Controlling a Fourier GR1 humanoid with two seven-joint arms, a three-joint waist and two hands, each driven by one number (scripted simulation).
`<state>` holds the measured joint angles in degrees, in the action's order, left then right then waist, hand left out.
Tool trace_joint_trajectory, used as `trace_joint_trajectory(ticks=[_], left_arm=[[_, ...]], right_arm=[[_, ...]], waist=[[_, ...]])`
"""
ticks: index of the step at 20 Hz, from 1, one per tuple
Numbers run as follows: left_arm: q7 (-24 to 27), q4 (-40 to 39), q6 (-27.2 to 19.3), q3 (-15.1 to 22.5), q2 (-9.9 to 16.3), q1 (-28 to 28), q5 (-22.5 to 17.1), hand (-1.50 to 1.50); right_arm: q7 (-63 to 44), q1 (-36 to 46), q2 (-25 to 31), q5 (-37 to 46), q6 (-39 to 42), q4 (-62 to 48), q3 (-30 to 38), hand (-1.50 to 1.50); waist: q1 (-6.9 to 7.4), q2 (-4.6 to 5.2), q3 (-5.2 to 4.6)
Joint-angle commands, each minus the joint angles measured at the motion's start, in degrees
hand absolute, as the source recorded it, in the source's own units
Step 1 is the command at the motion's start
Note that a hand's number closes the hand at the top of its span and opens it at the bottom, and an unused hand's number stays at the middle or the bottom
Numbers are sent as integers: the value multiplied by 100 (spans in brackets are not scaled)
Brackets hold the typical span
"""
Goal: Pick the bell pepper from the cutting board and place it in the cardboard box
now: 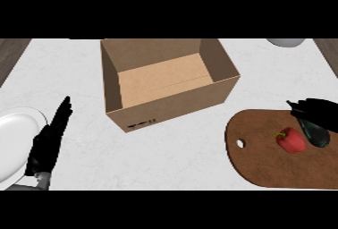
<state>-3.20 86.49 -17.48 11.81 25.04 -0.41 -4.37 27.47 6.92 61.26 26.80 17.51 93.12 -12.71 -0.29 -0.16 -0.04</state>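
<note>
A red bell pepper (290, 140) with a green stem lies on the right part of the brown cutting board (264, 165). My right hand (317, 117) comes in from the right edge, just above and to the right of the pepper. A dark green eggplant, which the hand appears to hold, is along the pepper's right side. The open cardboard box (165, 85) stands at the upper middle of the counter, empty inside. At the lower left my left hand (48, 142) rests open with its fingers straight and pointing up.
A white plate (14, 134) lies at the left edge, partly under my left forearm. A pale round object (286, 42) shows at the top right edge. Dark wood strips border the white counter at both upper corners.
</note>
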Motion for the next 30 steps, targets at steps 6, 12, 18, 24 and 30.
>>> trace_joint_trajectory(ticks=[6,12,18,24,30], left_arm=[[-51,-3,149,-115,-306,93,329,0],[-46,191,211,-205,-496,228,640,0],[-143,-12,661,-710,-429,-66,484,0],[-202,238,417,-495,-896,201,1002,0],[-143,-36,910,-921,-875,-85,930,0]], right_arm=[[-892,-297,-1005,1029,-42,294,6,-150],[-590,-457,-1086,1499,158,230,447,-150],[267,-407,-1360,2034,-157,-660,639,-150],[-190,-695,-1858,2352,222,64,689,-150],[366,-326,-2179,2834,68,-729,889,-150]], waist=[[47,15,4],[26,11,3],[32,17,5],[18,9,4],[29,15,4]])
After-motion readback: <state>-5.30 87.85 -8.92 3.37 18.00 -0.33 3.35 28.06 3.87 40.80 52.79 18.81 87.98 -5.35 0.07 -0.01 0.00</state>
